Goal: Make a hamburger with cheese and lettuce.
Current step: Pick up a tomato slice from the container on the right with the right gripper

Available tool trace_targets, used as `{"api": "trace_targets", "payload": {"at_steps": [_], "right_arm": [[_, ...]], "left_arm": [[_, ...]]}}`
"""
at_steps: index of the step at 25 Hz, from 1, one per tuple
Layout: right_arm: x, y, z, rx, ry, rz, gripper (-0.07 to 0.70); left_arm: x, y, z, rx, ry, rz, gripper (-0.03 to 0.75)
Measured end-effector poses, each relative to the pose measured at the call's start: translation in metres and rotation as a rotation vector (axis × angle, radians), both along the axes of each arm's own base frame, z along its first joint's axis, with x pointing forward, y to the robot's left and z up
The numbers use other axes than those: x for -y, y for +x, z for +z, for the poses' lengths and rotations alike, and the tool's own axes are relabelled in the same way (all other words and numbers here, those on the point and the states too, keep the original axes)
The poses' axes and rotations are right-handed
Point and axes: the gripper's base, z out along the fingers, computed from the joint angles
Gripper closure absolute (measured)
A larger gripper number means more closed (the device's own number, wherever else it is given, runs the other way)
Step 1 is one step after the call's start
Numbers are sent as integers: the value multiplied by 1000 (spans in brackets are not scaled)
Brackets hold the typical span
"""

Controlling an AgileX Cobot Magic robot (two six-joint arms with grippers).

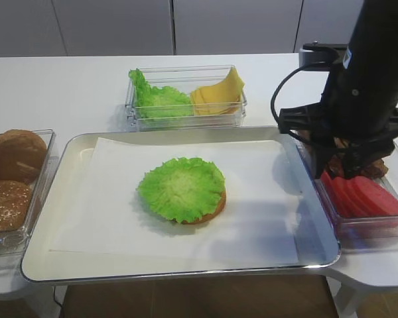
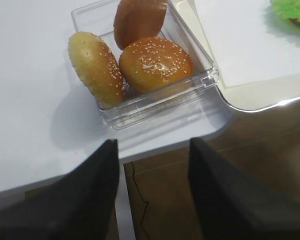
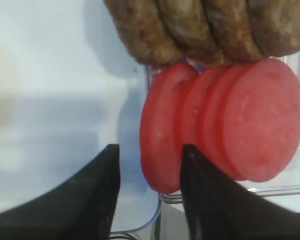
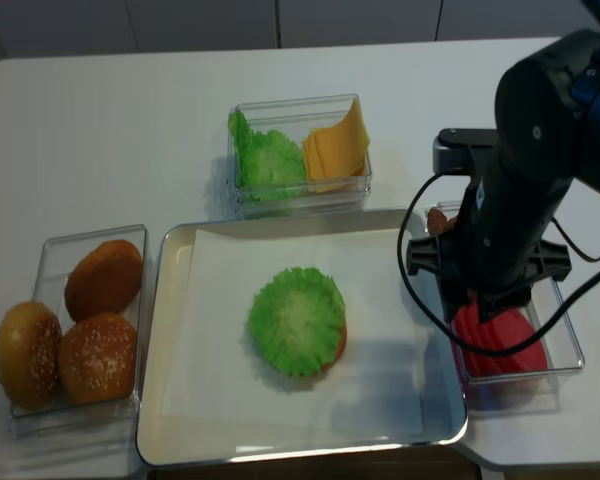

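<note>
The hamburger [image 1: 183, 189] is a tan bun base under a ruffled green leaf, lying on white paper in the middle of the metal tray [image 1: 186, 273]; it also shows from above [image 4: 298, 322] and at the corner of the left wrist view [image 2: 292, 9]. Spare lettuce [image 1: 158, 101] and cheese slices [image 1: 219, 96] stand in a clear box at the back. My right gripper [image 3: 150, 150] [image 1: 333, 169] is open and empty, just above the left wall of the box of red tomato slices [image 3: 250, 120], right of the tray. My left gripper [image 2: 153, 145] is open and empty, off the table's front edge.
Brown meat patties [image 3: 215, 30] lie behind the tomatoes. A clear box of seeded buns [image 2: 155, 62] stands left of the tray [image 4: 90, 320]. The right arm [image 4: 520, 200] and its cable hang over the tray's right edge.
</note>
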Motion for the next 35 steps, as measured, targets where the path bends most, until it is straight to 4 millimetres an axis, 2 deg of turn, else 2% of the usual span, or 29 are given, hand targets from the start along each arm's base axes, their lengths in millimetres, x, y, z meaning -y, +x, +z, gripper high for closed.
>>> {"api": "trace_targets", "payload": {"at_steps": [12,23,29,35], "right_arm": [[-5,9,-19,-50,-15,2,313],[-5,10,-21,-54,-17,2,316],[-5,10,-21,-54,-18,16,359],[-5,10,-21,-51,-24,24,367]], "left_arm": [[0,0,0,0,0,0,373],[0,0,0,0,0,0,373],[0,0,0,0,0,0,373],[0,0,0,0,0,0,373]]}}
